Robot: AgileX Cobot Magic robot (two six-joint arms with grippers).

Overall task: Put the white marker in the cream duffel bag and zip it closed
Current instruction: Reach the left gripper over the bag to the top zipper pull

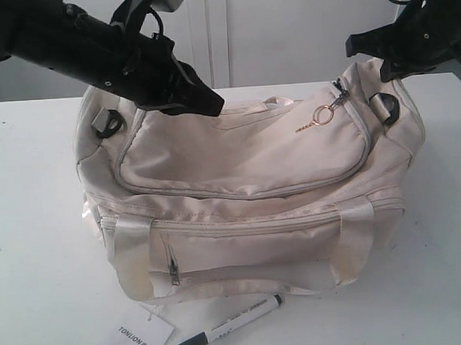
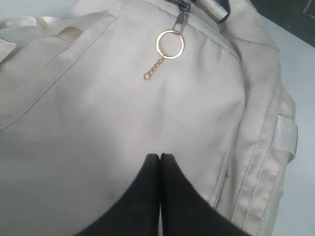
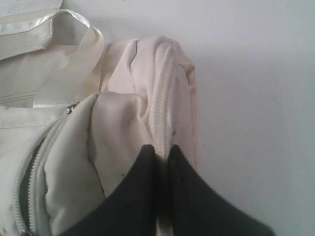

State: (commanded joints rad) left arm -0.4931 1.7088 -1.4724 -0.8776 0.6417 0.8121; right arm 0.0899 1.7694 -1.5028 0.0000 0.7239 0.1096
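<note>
The cream duffel bag (image 1: 247,195) stands in the middle of the white table, its gold ring zipper pull (image 1: 324,115) at the right end of the curved top zipper. The white marker (image 1: 231,325) with its dark cap lies on the table in front of the bag, outside it. My left gripper (image 1: 214,105) hovers shut and empty over the bag's top flap (image 2: 123,108), short of the ring pull (image 2: 170,44). My right gripper (image 3: 161,150) is shut on the webbing ridge (image 3: 160,98) at the bag's right end, which is pulled up (image 1: 381,70).
A white square paper tag (image 1: 142,335) lies by the marker at the table's front edge. Satin strap handles (image 1: 130,255) hang down the bag's front beside a small zip pocket (image 1: 172,264). Black end rings (image 1: 108,123) sit at both ends.
</note>
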